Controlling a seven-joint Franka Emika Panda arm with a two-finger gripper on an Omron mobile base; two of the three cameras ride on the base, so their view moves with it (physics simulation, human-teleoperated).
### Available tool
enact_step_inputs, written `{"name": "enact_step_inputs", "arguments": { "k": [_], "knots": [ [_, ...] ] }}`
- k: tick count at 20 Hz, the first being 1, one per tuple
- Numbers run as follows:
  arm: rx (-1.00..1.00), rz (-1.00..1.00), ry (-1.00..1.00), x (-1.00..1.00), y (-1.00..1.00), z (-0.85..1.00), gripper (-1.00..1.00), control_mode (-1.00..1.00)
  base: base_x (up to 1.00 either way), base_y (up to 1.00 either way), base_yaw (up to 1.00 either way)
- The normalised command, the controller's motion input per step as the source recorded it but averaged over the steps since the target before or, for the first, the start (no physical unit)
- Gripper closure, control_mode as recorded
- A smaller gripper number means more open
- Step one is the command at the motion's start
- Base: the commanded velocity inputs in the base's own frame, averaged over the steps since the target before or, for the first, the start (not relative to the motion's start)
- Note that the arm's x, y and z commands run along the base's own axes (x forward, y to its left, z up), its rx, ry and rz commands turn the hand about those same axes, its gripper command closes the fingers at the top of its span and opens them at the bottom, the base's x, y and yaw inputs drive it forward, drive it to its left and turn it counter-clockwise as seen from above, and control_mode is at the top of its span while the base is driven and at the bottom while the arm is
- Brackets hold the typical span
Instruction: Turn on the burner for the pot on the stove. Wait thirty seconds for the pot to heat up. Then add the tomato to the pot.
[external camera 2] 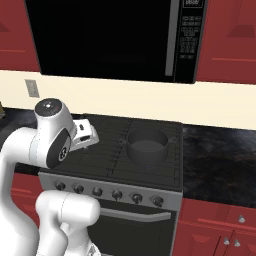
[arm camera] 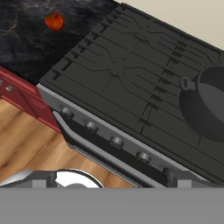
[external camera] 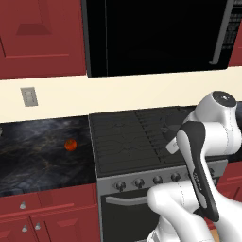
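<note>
No legible text — none anywhere

The tomato (external camera: 71,144) is seen lying on the dark marbled surface (external camera: 38,160) left of the stove (external camera: 137,142), whose grates carry a dark pot (external camera 2: 146,146).

a black microwave (external camera 2: 107,37) hangs under red upper cabinets (external camera: 40,38), its keypad strip on the right side. a cream backsplash (external camera: 118,94) carries a grey wall outlet (external camera: 29,97). the dark marbled desk (external camera: 33,156) tops red lower cabinets (external camera: 47,217) with small round knobs. wooden floor (arm camera: 26,148) shows below.
</note>
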Motion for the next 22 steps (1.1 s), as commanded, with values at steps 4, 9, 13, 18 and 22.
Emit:
{"name": "enact_step_inputs", "arguments": {
  "k": [4, 9, 13, 18, 22],
  "knots": [
    [0.0, 0.0, 0.0, 0.0, 0.0, 0.0, -1.0, -1.0, 0.0, 0.0, 0.0],
    [0.0, 0.0, 0.0, 0.0, 0.0, 0.0, -1.0, -1.0, 0.0, 0.0, 0.0],
    [0.0, 0.0, 0.0, 0.0, 0.0, 0.0, -1.0, -1.0, 0.0, 0.0, 0.0],
    [0.0, 0.0, 0.0, 0.0, 0.0, 0.0, -1.0, -1.0, 0.0, 0.0, 0.0],
    [0.0, 0.0, 0.0, 0.0, 0.0, 0.0, -1.0, -1.0, 0.0, 0.0, 0.0]
  ]
}}
